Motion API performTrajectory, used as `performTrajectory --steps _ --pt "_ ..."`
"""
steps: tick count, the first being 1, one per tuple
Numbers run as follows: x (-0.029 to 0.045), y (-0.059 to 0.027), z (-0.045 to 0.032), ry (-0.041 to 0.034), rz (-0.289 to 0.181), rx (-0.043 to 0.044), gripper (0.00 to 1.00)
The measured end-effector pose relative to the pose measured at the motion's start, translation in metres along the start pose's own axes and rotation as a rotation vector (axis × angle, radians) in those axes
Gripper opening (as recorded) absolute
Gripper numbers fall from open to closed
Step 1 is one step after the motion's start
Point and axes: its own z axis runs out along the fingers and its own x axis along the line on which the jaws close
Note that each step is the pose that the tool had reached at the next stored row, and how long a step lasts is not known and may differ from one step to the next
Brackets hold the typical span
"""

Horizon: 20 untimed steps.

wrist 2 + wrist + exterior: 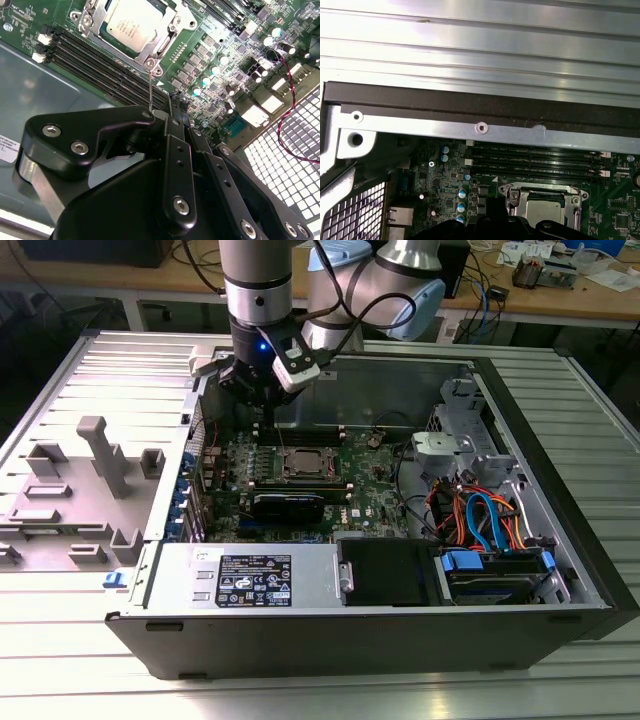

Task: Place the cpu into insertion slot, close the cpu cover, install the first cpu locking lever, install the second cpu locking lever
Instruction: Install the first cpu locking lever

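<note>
The cpu (131, 22) lies flat in the insertion slot (303, 462), its silver top showing in both wrist views (542, 207). The cpu cover (170, 25) is down over it, framing the chip. A thin metal locking lever (150, 85) runs from the cover's corner screw toward my gripper (171, 98). The gripper looks shut, its tips pressed together just beside the lever's end; whether they touch the lever is hidden by the black links. In the exterior view the gripper (257, 412) hangs over the board, on the exterior view's left of the slot.
Long black memory slots (100, 62) flank the socket. A black card (288, 505) and the power supply (250, 580) sit toward the front of the case. Orange and blue cables (480, 520) lie at the exterior view's right. A grey fixture (100, 455) stands outside the case.
</note>
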Motion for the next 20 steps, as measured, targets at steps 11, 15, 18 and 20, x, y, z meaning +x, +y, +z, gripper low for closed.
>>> performTrajectory --steps 11,15,18,20 --pt "-0.003 0.0005 0.0002 0.0 0.0 0.0 0.11" --pt "-0.0076 0.0006 0.0004 0.0 0.0 0.0 0.11" --pt "-0.0142 0.0009 0.0007 0.0 0.0 0.0002 0.11" --pt "-0.017 0.0011 0.0009 0.0001 0.0 0.0003 0.11"
